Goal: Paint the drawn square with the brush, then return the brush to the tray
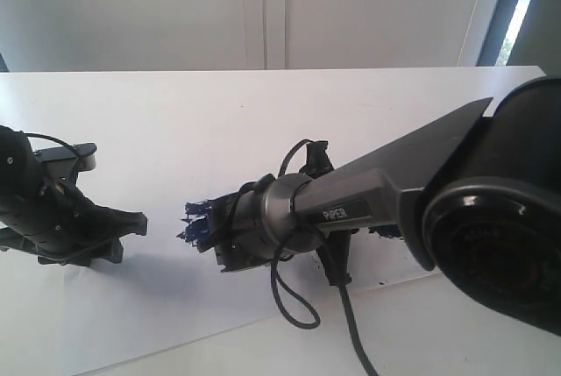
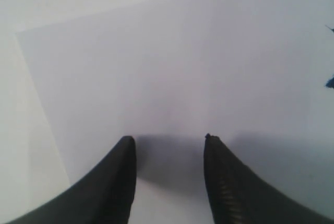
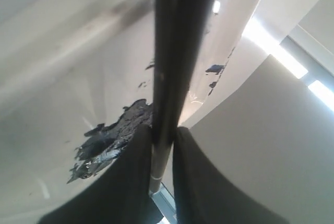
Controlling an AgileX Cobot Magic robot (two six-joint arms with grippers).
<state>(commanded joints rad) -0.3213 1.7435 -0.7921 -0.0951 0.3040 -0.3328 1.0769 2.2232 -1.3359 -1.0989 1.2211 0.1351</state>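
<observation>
Right wrist view: the brush (image 3: 172,51) is pinched by its black handle between the narrow jaws of the right gripper (image 3: 162,130).

The handle runs straight out past the fingertips and leaves the picture, so its tip cannot be seen. In the exterior view this gripper reaches across the middle and sits just beside the drawn square (image 1: 197,223), a ragged blue blotch on the white paper (image 1: 158,306). Whether the brush touches the blotch cannot be told. Well to the left, the left gripper (image 2: 167,138) hangs low over bare paper, jaws wide with nothing between them. The paper lies on a white table (image 1: 263,104).
</observation>
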